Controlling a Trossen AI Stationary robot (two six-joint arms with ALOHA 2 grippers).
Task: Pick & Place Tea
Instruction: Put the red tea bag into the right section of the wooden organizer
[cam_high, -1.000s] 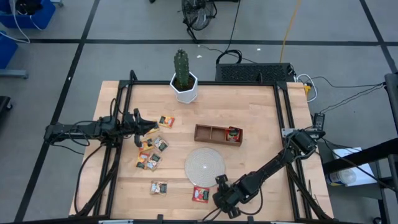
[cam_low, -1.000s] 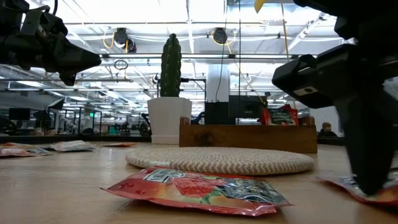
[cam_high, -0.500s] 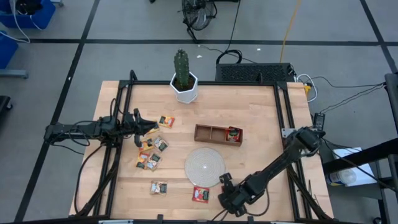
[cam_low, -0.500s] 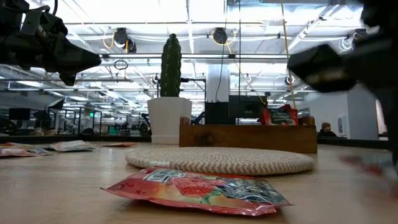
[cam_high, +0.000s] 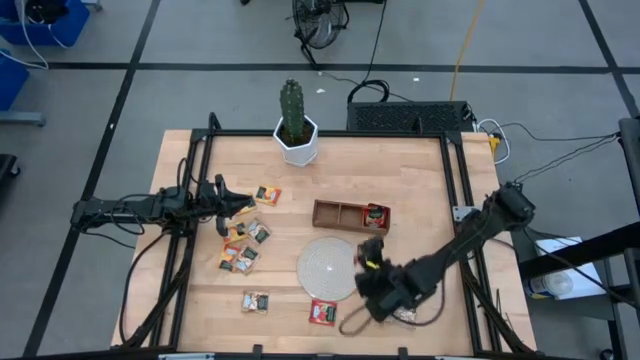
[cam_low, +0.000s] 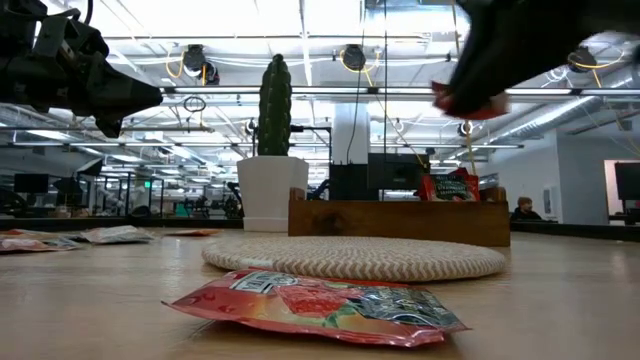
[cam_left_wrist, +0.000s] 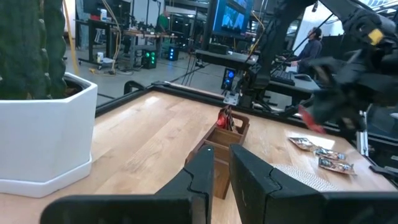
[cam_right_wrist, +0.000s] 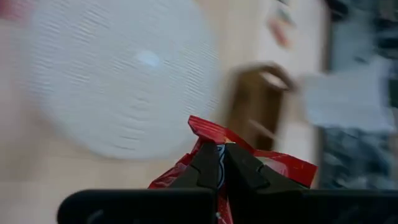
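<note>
Red sachet (cam_right_wrist: 214, 163) is hanging pinched by one edge in the right pincer (cam_right_wrist: 217, 163), lifted clear of the table (cam_high: 420, 180) just beside the woven disc (cam_high: 328, 266); risk: so thin a pinch could be letting it slip or swing during travel. Wooden tray (cam_high: 350, 215), beyond the disc, is holding one red sachet (cam_high: 376, 215) in its end compartment; the other compartments are looking bare. Left pincer (cam_left_wrist: 221, 177) is waiting, nearly closed and empty, near the loose sachets (cam_high: 245, 245).

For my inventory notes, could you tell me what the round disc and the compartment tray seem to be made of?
The round disc looks like pale woven fibre, matte, with ridged concentric rows; perhaps straw or cotton cord. The compartment tray looks like brown wood, smooth, with a satin finish.
</note>
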